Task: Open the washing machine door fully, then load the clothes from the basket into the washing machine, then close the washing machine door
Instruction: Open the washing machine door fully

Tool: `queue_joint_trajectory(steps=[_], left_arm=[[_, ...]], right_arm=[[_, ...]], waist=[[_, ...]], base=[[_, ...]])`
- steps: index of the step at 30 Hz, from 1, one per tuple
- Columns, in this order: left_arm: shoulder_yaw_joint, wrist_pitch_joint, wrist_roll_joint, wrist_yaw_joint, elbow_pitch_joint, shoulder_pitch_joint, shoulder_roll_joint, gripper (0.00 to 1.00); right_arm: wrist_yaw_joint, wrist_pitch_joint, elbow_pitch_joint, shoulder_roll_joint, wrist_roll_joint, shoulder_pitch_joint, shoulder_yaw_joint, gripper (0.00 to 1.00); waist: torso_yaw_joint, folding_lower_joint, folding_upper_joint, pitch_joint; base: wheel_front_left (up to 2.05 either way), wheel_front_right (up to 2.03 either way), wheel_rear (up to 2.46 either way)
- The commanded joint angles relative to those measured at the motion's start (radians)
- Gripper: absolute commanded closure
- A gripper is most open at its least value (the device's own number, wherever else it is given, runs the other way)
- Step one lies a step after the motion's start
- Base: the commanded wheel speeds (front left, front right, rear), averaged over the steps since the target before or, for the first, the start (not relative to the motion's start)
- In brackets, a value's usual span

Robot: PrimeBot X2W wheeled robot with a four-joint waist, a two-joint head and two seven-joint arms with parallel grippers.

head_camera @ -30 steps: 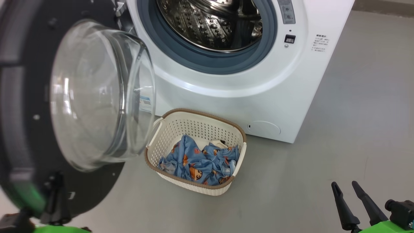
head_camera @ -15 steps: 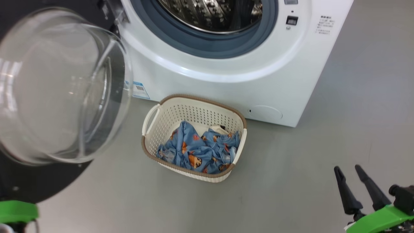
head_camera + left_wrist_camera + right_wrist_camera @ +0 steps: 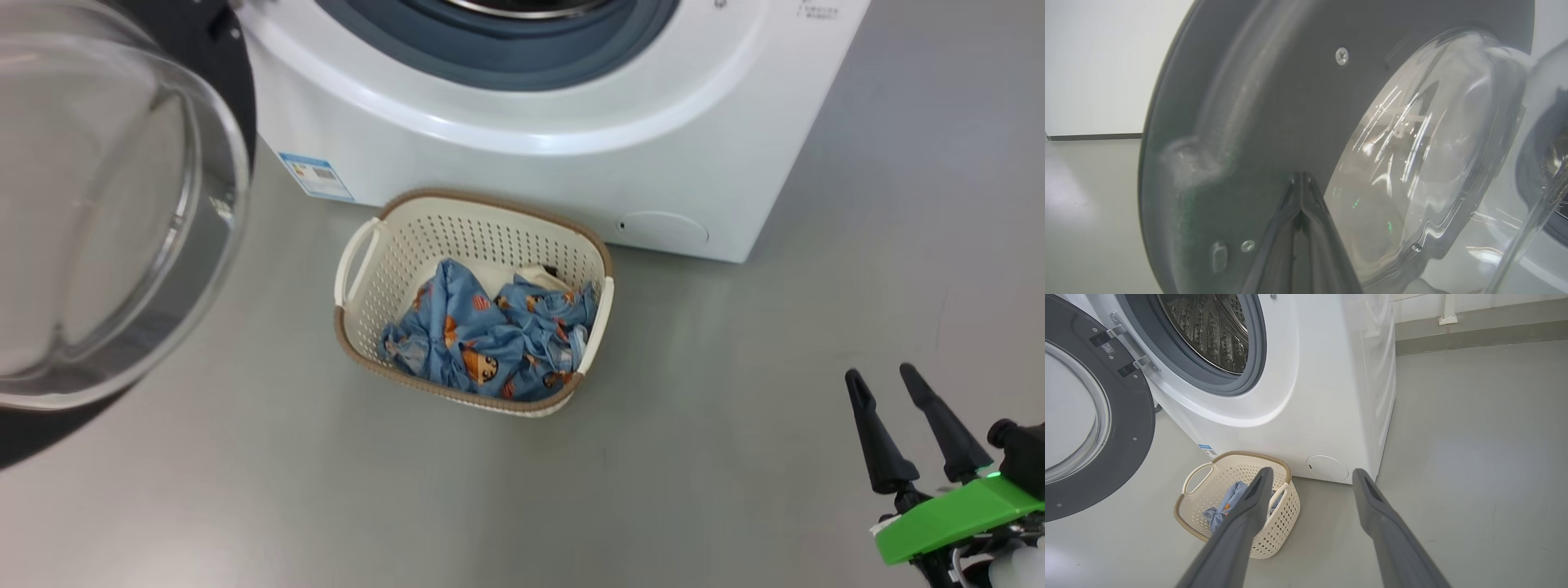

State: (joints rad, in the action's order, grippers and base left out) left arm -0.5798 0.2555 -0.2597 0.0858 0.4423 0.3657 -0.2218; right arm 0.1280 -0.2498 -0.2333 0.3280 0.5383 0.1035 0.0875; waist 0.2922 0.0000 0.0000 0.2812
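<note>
2 long dark fingers of the right gripper (image 3: 880, 373) are being held well apart with nothing between them, over bare grey floor (image 3: 718, 384) well to the right of the basket (image 3: 482, 237). Compared with 1 second ago, the head view is being tilted further down. The ribbed steel drum (image 3: 1208, 330), plain in that view then, is being cut almost wholly off by its top edge, leaving the grey gasket (image 3: 506, 49). The basket's upward shift is being read as camera motion.

The washing machine door (image 3: 106, 204) is being shown larger and further left than before, its domed clear glass set in a glossy black ring. The left gripper (image 3: 1300, 179) is being held with its fingers pinched to a point, gripping nothing visible, close before the door's dark inner face; contact cannot be told.

The clothes (image 3: 490, 343) are lying crumpled in the basket: light-blue fabric with orange-brown figures, and a plain cream-white piece (image 3: 494, 275) behind it. The basket, perforated cream plastic with a brown woven-look rim, is standing just before the smooth white washing machine (image 3: 522, 171), between its blue label (image 3: 316, 174) and round flap (image 3: 661, 227).
</note>
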Motion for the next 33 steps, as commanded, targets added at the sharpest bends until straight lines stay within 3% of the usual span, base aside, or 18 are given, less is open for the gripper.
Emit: queue_joint_trajectory(steps=[1, 20, 26, 33], left_arm=[[-0.051, 0.006, 0.011, 0.002, -0.002, 0.043, -0.082, 1.00], [-0.189, 0.006, 0.025, 0.040, 0.284, 0.259, -0.236, 1.00], [-0.215, 0.006, 0.047, 0.041, 0.327, 0.289, -0.254, 1.00], [-0.231, 0.006, 0.062, 0.042, 0.316, 0.265, -0.226, 1.00]], right_arm=[[0.003, -0.012, 0.029, 0.021, -0.013, 0.018, 0.022, 0.00], [0.003, -0.012, 0.045, 0.042, -0.024, 0.076, 0.030, 0.00], [0.003, -0.012, 0.043, 0.043, -0.026, 0.084, 0.036, 0.00], [0.003, -0.012, 0.032, 0.029, -0.024, 0.074, 0.042, 0.00]], waist=[[-0.013, 0.0000, 0.0000, 0.033], [-0.047, 0.0000, 0.0000, 0.144], [-0.052, 0.0000, 0.0000, 0.144], [-0.050, 0.0000, 0.0000, 0.101]], base=[[0.00, 0.00, 0.00], [0.00, 0.00, 0.00], [0.00, 0.00, 0.00], [0.00, 0.00, 0.00]])
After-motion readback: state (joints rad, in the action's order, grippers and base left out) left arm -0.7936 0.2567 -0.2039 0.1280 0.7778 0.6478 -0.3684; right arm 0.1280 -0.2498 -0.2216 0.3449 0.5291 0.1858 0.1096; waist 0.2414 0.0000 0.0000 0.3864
